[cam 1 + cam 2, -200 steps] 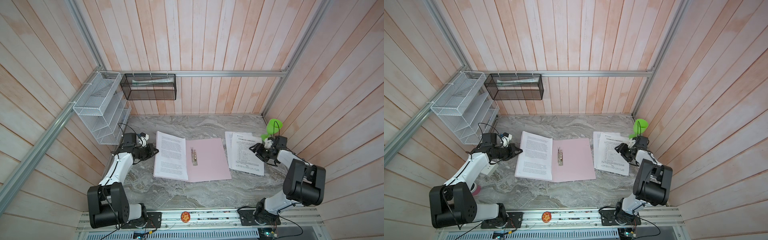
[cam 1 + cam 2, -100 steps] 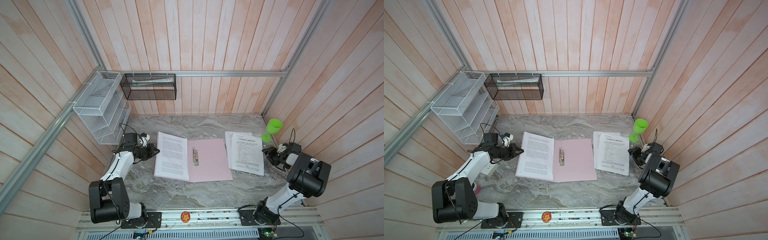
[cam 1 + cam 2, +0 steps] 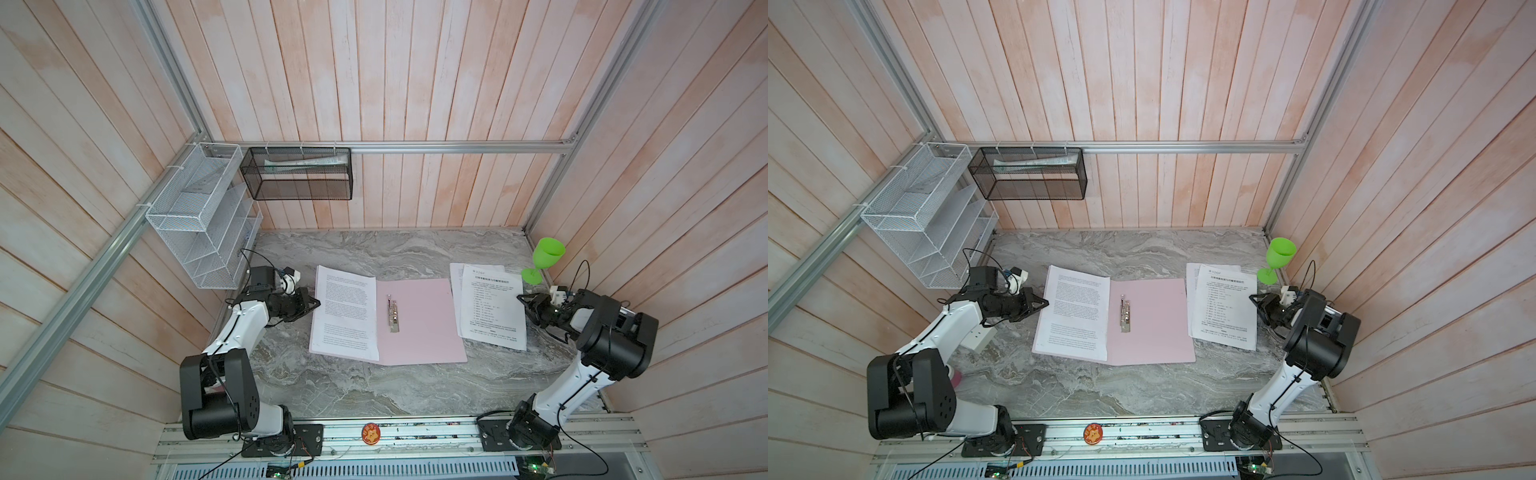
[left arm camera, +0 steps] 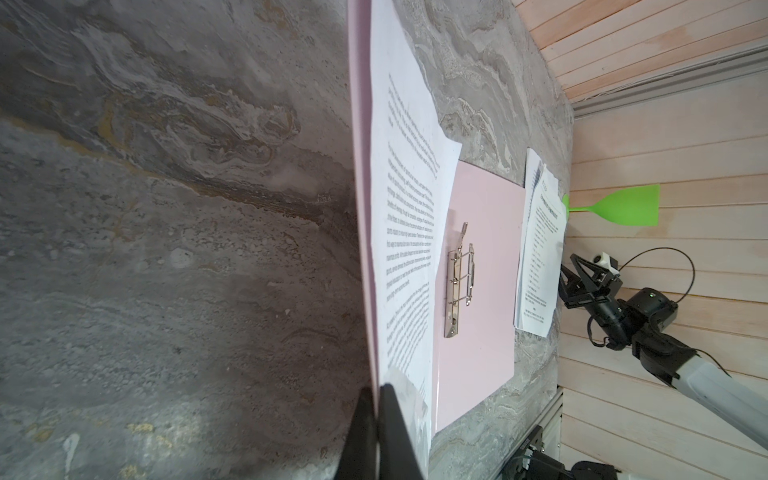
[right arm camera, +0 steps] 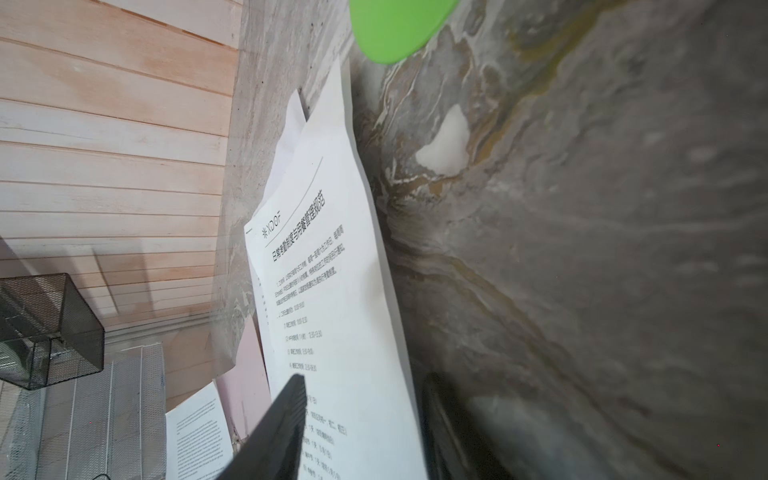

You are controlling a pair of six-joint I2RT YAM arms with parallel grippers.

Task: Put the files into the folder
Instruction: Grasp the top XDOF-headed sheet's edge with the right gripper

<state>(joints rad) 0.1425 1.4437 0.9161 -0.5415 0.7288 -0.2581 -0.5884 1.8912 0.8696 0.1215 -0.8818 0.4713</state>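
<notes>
Left end effector [image 4: 378, 399] pinching folder [image 3: 419, 328] edge shut; one sheet [image 3: 345, 316] lying inside. Right end effector [image 3: 523, 297], jaws apart, straddling files [image 3: 492, 309], frame right; not gripping yet.

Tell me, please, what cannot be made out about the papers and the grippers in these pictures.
Loose files: how many sheets, in both top views; the upper sheet covers the rest.
Sheet on the folder: its print is too small in both top views, blurred in the left wrist view.
Right gripper: whether it touches the files; its fingers are blurred in the right wrist view.
Black mesh basket: contents, veiled by mesh.
</notes>
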